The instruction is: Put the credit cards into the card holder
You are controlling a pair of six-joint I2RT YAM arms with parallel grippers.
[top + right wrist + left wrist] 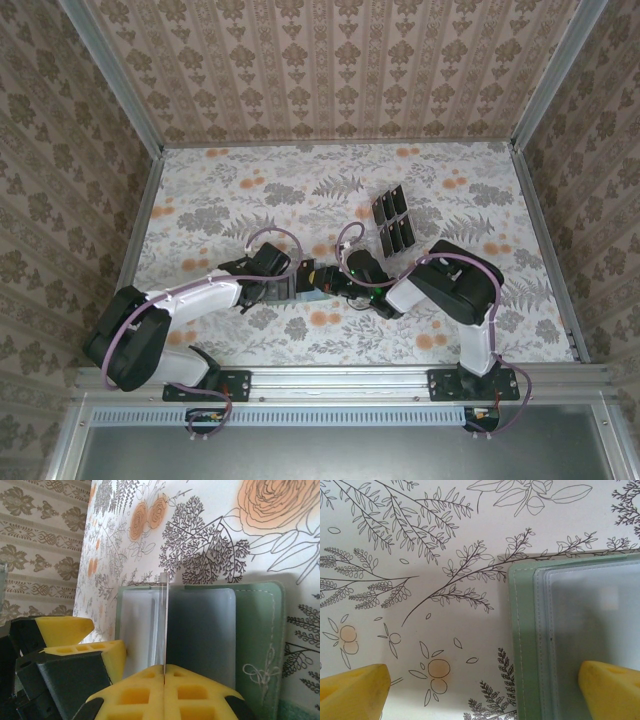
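The grey-green card holder point(314, 289) lies open on the table between both grippers, its clear sleeves point(585, 610) facing up. My right gripper point(164, 669) is shut on one thin clear sleeve point(164, 620), which stands upright and edge-on above the holder's cover point(260, 630). My left gripper point(482, 692) is open. One of its yellow fingers point(610, 690) sits over the sleeves and the other is out beyond the holder's stitched left edge point(522, 630), above the bare table. Several black credit cards point(393, 220) lie in rows beyond the right gripper point(328, 280), apart from both grippers.
The flower-patterned table point(250, 190) is boxed in by patterned walls with metal posts point(545, 230) at the sides. The left gripper's yellow fingers point(75, 640) stand close to the left of the holder in the right wrist view.
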